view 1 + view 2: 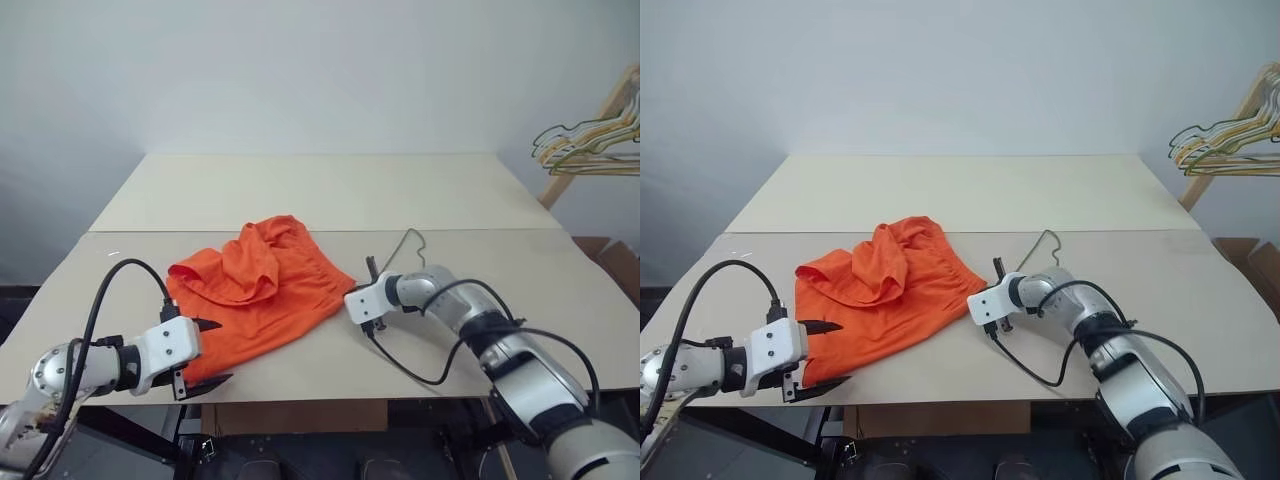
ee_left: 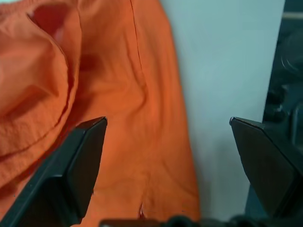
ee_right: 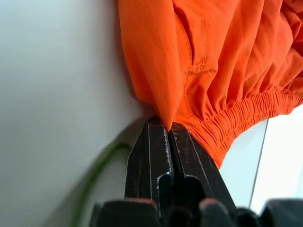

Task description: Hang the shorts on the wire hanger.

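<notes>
The bright orange shorts (image 1: 262,285) lie crumpled on the table's near half, elastic waistband toward the right. My right gripper (image 3: 168,126) is shut, with a fold of the shorts' right edge by the waistband pinched at its tips; it also shows at the shorts' right corner (image 1: 367,271). The thin dark wire hanger (image 1: 408,240) lies flat just right of the shorts; its hook curves away from me and the rest runs under my right wrist. My left gripper (image 1: 205,352) stands open at the shorts' near-left hem, its fingers (image 2: 83,156) wide apart over fabric and table.
The pale table (image 1: 330,190) has two panels with a seam across the middle; its front edge runs just below both grippers. A bunch of pale yellow-green and gold hangers (image 1: 585,140) hangs on a wooden rack (image 1: 595,120) at the far right.
</notes>
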